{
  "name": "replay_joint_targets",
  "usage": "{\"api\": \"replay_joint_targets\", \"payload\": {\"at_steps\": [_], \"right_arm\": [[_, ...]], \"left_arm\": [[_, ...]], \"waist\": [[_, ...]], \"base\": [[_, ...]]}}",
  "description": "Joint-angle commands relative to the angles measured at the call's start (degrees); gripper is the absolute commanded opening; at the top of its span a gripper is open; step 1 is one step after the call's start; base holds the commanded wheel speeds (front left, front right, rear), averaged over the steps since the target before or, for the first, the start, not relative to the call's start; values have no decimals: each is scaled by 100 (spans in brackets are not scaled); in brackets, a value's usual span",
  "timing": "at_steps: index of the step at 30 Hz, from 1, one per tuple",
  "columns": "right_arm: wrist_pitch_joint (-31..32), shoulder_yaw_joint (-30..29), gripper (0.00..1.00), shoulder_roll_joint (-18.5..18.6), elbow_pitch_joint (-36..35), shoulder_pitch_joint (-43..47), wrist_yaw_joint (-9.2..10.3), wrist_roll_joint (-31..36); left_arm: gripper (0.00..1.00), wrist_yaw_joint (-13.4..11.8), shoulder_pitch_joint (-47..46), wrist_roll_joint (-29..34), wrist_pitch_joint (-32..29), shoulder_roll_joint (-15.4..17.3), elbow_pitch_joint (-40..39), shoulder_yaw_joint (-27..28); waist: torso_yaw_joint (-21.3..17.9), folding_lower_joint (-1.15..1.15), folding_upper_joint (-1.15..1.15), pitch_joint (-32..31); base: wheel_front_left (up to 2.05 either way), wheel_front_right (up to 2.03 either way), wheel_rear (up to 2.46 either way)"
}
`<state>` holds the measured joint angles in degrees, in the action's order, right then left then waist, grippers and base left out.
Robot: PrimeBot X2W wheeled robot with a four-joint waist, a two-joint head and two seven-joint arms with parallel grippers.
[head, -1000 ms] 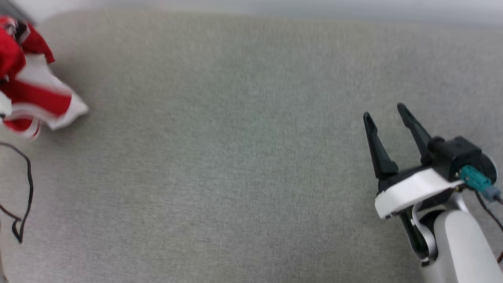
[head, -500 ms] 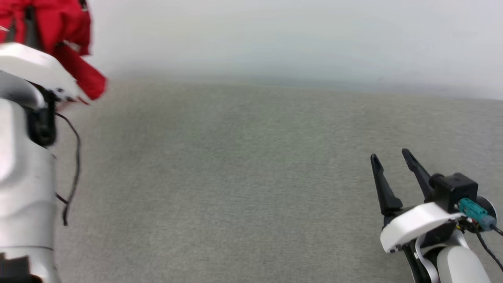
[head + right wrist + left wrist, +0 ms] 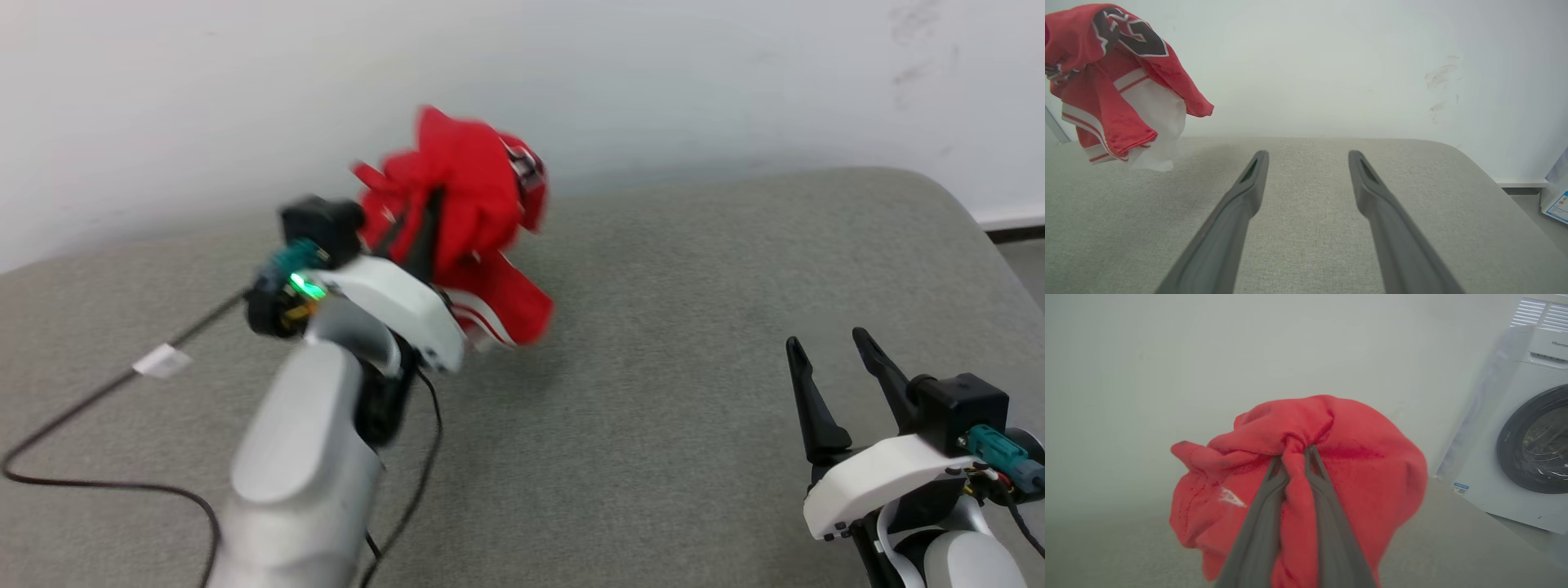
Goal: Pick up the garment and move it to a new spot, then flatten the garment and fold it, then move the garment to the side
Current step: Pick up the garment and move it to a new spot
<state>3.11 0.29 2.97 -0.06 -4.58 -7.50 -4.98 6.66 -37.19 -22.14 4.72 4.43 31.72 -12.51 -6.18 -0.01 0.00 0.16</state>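
The garment hangs in a red bunch from the left gripper, raised over the far left part of the grey pad and close to the white wall. The left wrist view shows the hold plainly: the two dark fingers are drawn nearly together with a pinch of red cloth clamped between their tips, the rest ballooning round them. From the right wrist view the bundle droops at the upper left – black, white-edged lettering on top, a white sleeve with red stripes lowest. The sleeve comes down near the pad; whether it touches I cannot tell. In the head view the cloth is blurred, and a soft shadow lies on the pad beneath it.

The right gripper is well apart from it, raised over the near right of the pad, fingers spread wide with nothing between them – the right wrist view shows bare grey fabric in the gap.

A black cable with a small white tag trails over the pad on the left. A white washer stands beyond the pad's edge in the left wrist view.
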Motion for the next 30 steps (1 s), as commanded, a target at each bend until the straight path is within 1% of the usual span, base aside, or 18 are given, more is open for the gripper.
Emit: {"api": "replay_joint_targets", "payload": {"at_steps": [1, 7, 9, 12, 13, 14, 15, 16, 20, 24, 26, 30], "right_arm": [[22, -9, 100, -10, -40, 43, 2, 4], [3, 38, 100, -13, -41, 25, 2, -140], [-11, 64, 100, -13, -20, 18, 2, -175], [-26, 58, 100, -13, 17, 27, 2, -203], [-38, 32, 100, -12, 21, 33, 2, -201], [-50, 18, 100, -13, 29, 38, 2, -198], [-57, -8, 100, -14, 35, 42, 2, -201], [-64, -15, 100, -14, 46, 36, 2, -204], [-97, -91, 100, -11, 51, 48, 2, -231], [-97, -147, 100, -12, 70, 111, 2, -227], [-85, -169, 100, -12, 85, 143, 2, -235], [-62, -261, 100, -10, 72, 202, 2, -226]], "left_arm": [[0, 29, 181, -64, 16, -13, -6, -84], [0, 66, 1078, -563, 16, -144, 144, -985], [0, 64, 1381, -737, -27, -150, 178, -1306], [0, -7, 1745, -1005, -109, -150, 242, -1661], [13, -46, 1804, -1036, -110, -149, 237, -1734], [47, -76, 1832, -1051, -77, -149, 224, -1800], [93, -112, 1862, -1058, -47, -149, 200, -1866], [100, -129, 1878, -1042, 0, -150, 174, -1906], [100, -320, 1704, -822, 449, -123, -180, -1904], [100, -543, 1617, -621, 770, 65, -653, -1758], [100, -691, 1606, -537, 840, 181, -881, -1663], [100, -1083, 1745, -387, 912, 450, -1268, -1415]], "waist": [[-216, 1, 0, 73], [-518, 1, 0, 277], [-561, 1, 0, 336], [-565, 1, 0, 383], [-542, 1, 0, 397], [-512, 1, 0, 404], [-468, 1, 0, 407], [-432, 1, 0, 399], [-213, 1, 0, 339], [42, 1, 0, 224], [146, 1, 0, 151], [340, 1, 0, 33]], "base": [[0, 0, 0], [0, 0, 0], [0, 0, 0], [0, 0, 0], [0, 0, 0], [0, 0, 0], [0, 0, 0], [0, 0, 0], [0, 0, 0], [0, 0, 0], [0, 0, 0], [0, 0, 0]]}}
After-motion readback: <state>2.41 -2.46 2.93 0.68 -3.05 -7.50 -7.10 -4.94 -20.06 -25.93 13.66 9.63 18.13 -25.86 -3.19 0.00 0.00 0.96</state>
